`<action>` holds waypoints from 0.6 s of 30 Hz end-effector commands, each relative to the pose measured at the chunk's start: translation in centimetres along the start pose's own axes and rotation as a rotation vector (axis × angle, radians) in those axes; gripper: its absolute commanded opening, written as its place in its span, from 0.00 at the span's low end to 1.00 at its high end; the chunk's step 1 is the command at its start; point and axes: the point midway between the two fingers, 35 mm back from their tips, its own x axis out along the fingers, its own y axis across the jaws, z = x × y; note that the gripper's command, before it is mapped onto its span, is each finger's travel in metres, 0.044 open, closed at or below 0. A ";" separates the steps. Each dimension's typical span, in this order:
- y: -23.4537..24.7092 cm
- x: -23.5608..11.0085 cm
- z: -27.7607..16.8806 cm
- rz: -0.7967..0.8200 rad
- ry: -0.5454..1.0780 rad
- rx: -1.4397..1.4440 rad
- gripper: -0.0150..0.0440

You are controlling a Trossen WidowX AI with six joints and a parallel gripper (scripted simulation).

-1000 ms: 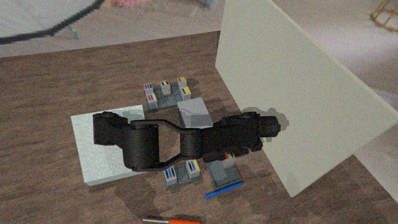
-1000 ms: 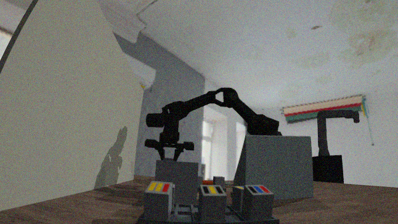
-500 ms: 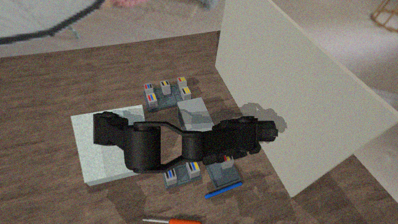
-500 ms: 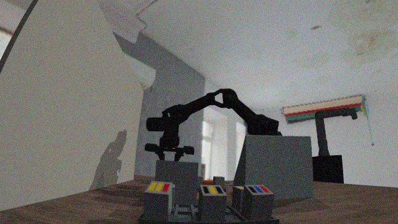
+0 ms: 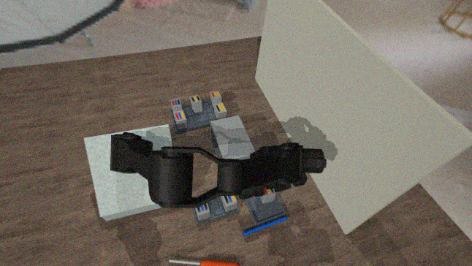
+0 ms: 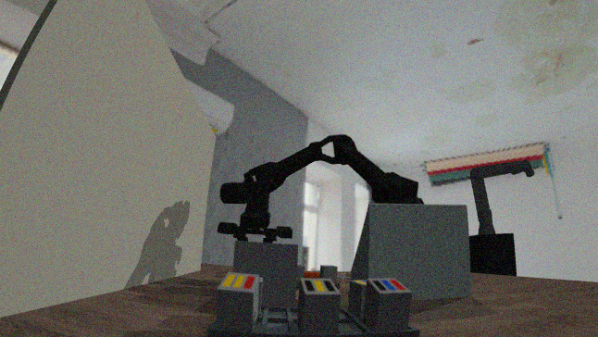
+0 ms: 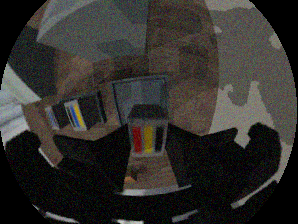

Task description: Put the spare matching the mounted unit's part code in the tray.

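My gripper [image 5: 268, 191] [image 7: 147, 123] is shut on a small grey spare [image 5: 269, 196] [image 7: 148, 137] whose label has red, yellow and black stripes. It holds the spare low over the dark grey tray [image 5: 267, 215] [image 7: 136, 92], which has a blue strip [image 5: 264, 225] along its front edge. I cannot tell whether the spare touches the tray. The mounted unit [image 5: 231, 139] [image 6: 266, 266] is a plain grey block behind the tray. In the exterior view it hides my fingertips. I cannot read its code.
A rack [image 5: 197, 118] with several striped spares stands behind the unit, and another rack [image 5: 215, 208] [image 7: 79, 115] holds two spares left of the tray. A tall beige panel [image 5: 347, 109] [image 6: 93, 162] stands to the right. An orange-handled tool [image 5: 215, 262] lies at the front edge.
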 end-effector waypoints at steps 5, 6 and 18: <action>0.2 1.0 0.1 0.001 -0.004 -0.008 0.25; 0.3 1.1 0.1 0.001 -0.003 -0.008 0.25; 0.6 2.3 0.1 0.002 0.000 -0.009 0.25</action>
